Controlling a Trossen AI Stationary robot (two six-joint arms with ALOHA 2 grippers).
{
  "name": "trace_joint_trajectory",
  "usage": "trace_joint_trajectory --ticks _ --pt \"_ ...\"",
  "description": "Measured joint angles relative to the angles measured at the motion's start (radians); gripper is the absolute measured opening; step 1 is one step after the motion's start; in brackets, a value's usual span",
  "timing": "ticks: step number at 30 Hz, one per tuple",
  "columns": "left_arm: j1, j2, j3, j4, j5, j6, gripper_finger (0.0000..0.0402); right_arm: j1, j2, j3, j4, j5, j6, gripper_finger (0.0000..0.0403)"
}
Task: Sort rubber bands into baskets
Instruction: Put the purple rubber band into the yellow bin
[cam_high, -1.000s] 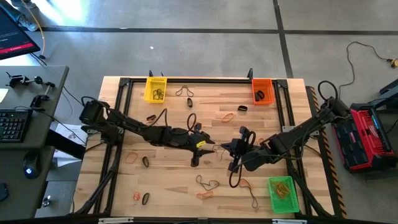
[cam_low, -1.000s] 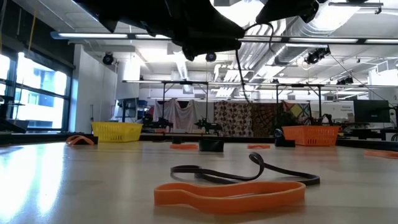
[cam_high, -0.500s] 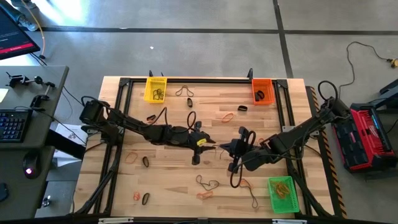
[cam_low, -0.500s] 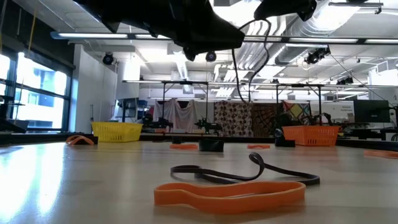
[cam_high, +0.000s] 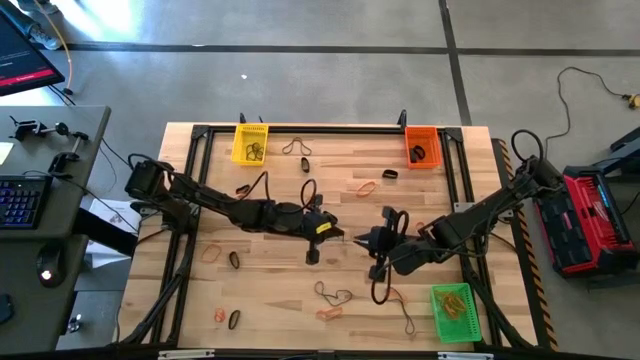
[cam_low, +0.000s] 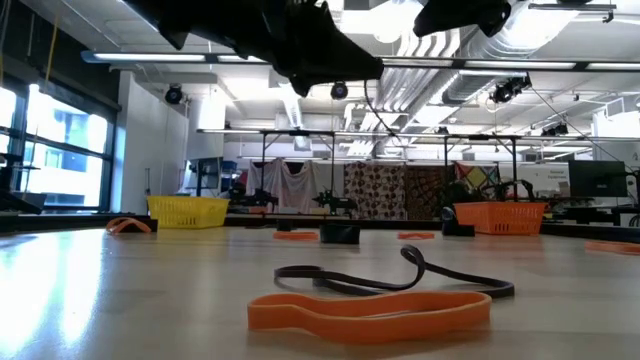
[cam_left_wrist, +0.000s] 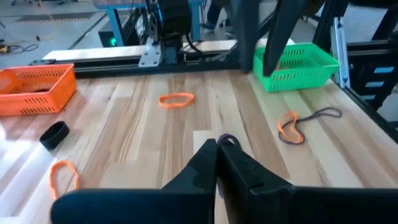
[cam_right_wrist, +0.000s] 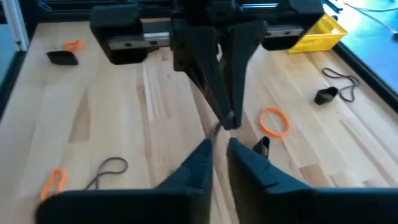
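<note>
My left gripper (cam_high: 343, 236) and my right gripper (cam_high: 368, 240) meet tip to tip above the middle of the table. The left gripper (cam_left_wrist: 217, 144) is shut on a thin dark rubber band (cam_left_wrist: 229, 139). The right gripper (cam_right_wrist: 217, 148) stands narrowly open about level with the left fingers (cam_right_wrist: 227, 115), and a strand of the band (cam_right_wrist: 215, 129) runs toward its gap. The yellow basket (cam_high: 250, 143) stands far left, the orange basket (cam_high: 422, 146) far right and the green basket (cam_high: 452, 311) near right. Loose bands lie about, such as an orange one (cam_high: 366, 187). My left gripper pinches the dark band's loop (cam_left_wrist: 227, 140) between its two fingers, at their free ends. The fingers come nearly level from the table's left. The band is lifted clear of the table. My right gripper: I cannot tell whether its fingers touch the strand (cam_right_wrist: 215, 129).
An orange band (cam_low: 370, 310) and a black band (cam_low: 390, 280) lie near the front edge. More bands lie scattered over the wood. A black frame rail (cam_high: 300, 130) borders the table. A red and black case (cam_high: 590, 225) sits on the floor at the right.
Both arms have stayed above the middle of the table, tips together. My left gripper has shut on the dark band. In the low view the thin dark strand hanging below the grippers has drawn up shorter.
</note>
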Motion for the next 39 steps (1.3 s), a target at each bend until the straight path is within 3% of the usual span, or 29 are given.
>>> trace_joint_trajectory --ticks 6,11,28,33,39 --pt "0.006 -0.055 0.001 -0.098 -0.04 -0.006 0.0001 0.0 0.0 0.0 -0.02 0.047 0.009 0.0115" --pt "0.039 -0.135 0.0 -0.229 -0.105 -0.04 0.0001 -0.002 0.0 0.0 -0.033 0.057 0.019 0.0147" --pt "0.226 -0.391 0.0 -0.665 -0.283 -0.128 0.0001 -0.002 0.0 -0.002 -0.08 0.1 0.029 0.0133" --pt "0.316 -0.451 0.0 -0.748 -0.281 -0.169 0.0001 -0.006 0.0 -0.002 -0.086 0.107 0.029 0.0133" --pt "0.434 -0.494 0.001 -0.823 -0.205 -0.171 0.0001 -0.043 0.042 -0.002 -0.082 0.105 0.026 0.0119"
